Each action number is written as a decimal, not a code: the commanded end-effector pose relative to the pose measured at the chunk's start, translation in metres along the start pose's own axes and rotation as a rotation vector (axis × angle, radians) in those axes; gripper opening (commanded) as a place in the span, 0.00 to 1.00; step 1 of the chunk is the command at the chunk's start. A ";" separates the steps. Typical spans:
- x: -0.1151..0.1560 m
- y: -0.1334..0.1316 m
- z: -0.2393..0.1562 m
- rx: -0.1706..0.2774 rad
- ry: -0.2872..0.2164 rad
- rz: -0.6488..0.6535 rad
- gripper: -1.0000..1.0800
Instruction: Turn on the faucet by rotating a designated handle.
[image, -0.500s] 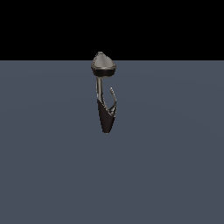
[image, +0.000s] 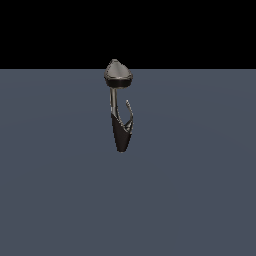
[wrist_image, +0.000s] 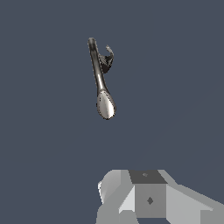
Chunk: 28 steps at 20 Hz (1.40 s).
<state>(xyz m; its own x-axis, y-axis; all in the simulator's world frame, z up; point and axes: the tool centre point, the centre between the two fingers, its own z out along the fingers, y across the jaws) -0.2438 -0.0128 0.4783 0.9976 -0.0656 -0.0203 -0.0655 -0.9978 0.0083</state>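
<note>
The faucet (image: 120, 134) stands alone in the exterior view. It has a dark tapered body, a slim stem and a grey teardrop head (image: 118, 73). The handle (image: 130, 115) is a thin silvery spike curving up from the body on the exterior view's right. In the wrist view the faucet (wrist_image: 99, 70) is seen from above, with its head (wrist_image: 106, 103) nearest the camera and the handle (wrist_image: 109, 53) beside the stem. My gripper (wrist_image: 146, 194) shows only as grey and white blocks at the picture's edge, well apart from the faucet. Its jaws are not distinguishable. The arm is absent from the exterior view.
A flat blue-grey floor (image: 200, 190) lies all around the faucet, under a black background.
</note>
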 end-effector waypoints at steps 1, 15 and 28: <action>0.006 -0.003 0.004 0.010 -0.013 0.024 0.00; 0.078 -0.031 0.055 0.124 -0.155 0.297 0.00; 0.159 -0.045 0.122 0.257 -0.317 0.613 0.00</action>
<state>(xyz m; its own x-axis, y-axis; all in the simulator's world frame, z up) -0.0941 0.0206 0.3612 0.7582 -0.5484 -0.3528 -0.6184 -0.7763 -0.1223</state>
